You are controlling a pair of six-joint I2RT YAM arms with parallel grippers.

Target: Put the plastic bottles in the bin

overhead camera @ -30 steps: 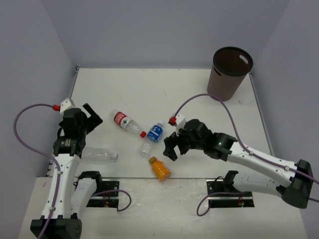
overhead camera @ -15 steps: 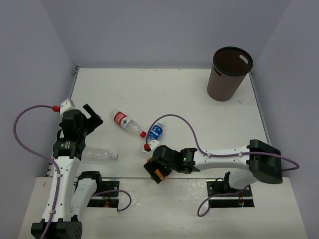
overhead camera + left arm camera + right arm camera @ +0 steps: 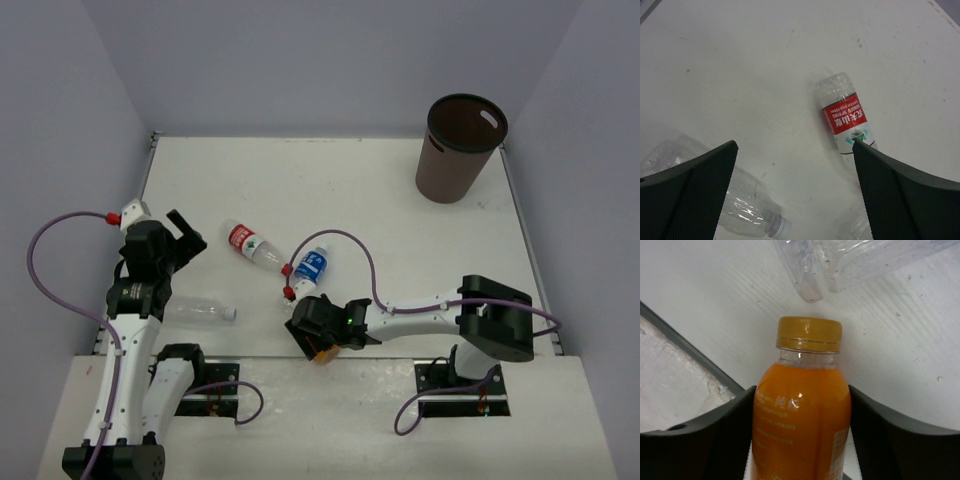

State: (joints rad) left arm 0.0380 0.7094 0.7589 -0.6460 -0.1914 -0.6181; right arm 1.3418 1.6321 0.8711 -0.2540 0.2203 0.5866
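Observation:
An orange-filled bottle (image 3: pixel 802 410) lies near the table's front edge, and my right gripper (image 3: pixel 801 389) is shut on it, both fingers pressed to its sides. From above, only a bit of that orange bottle (image 3: pixel 322 352) shows under the right gripper (image 3: pixel 318 335). A red-label bottle (image 3: pixel 250 243), a blue-label bottle (image 3: pixel 311 266) and a plain clear bottle (image 3: pixel 200 311) lie on the table. My left gripper (image 3: pixel 794 145) hangs open above the table, with the red-label bottle (image 3: pixel 845 117) and the clear bottle (image 3: pixel 740 210) below it. The brown bin (image 3: pixel 460 148) stands at the far right.
The table's front edge (image 3: pixel 685 350) runs beneath the orange bottle. The clear body of another bottle (image 3: pixel 840 260) lies right beyond its cap. Grey walls enclose the table on three sides. The right arm's purple cable (image 3: pixel 345 240) loops over the blue-label bottle.
My right arm has swung from mid-table down to the front edge, over the orange bottle, and its jaws have closed on it. The left arm has not moved.

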